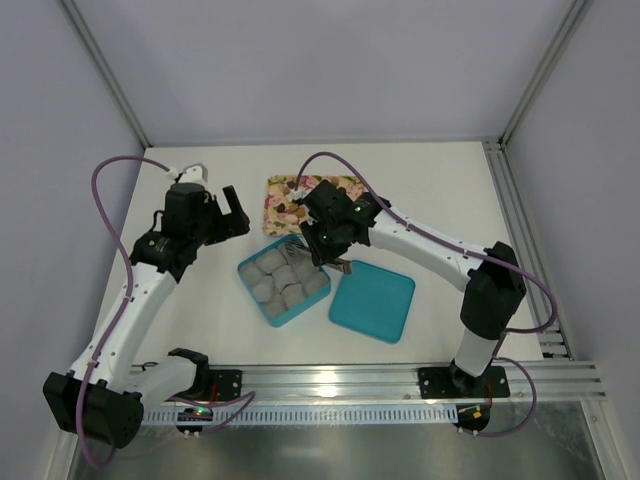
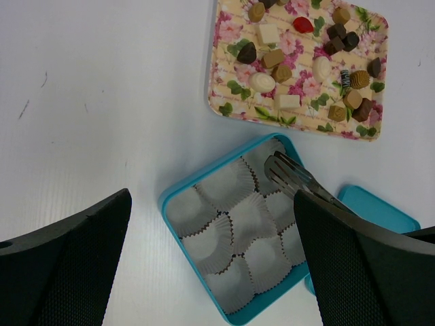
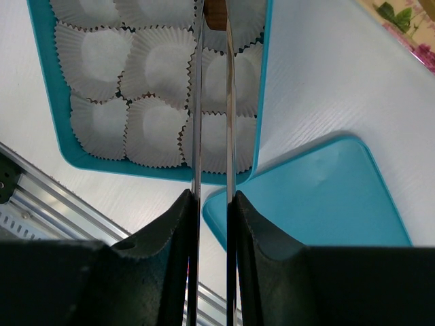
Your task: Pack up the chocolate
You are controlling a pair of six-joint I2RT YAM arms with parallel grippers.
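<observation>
Chocolates [image 2: 282, 72] scattered on floral tray [image 2: 219, 95]: brown, tan, white and red lumps, axes mixed. One brown piece [image 3: 215, 13] pinched in tongs [image 3: 196, 102] over box [image 3: 41, 75]; its axis unclear. Right gripper [image 3: 212, 200] clamps tongs. Left gripper [image 2: 212, 197] jaws wide, empty.

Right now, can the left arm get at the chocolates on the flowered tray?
Probably yes. The left tool is open and empty, with nothing standing between it and the tray of chocolates. The right arm holds its tongs over the box, not the tray.
</observation>
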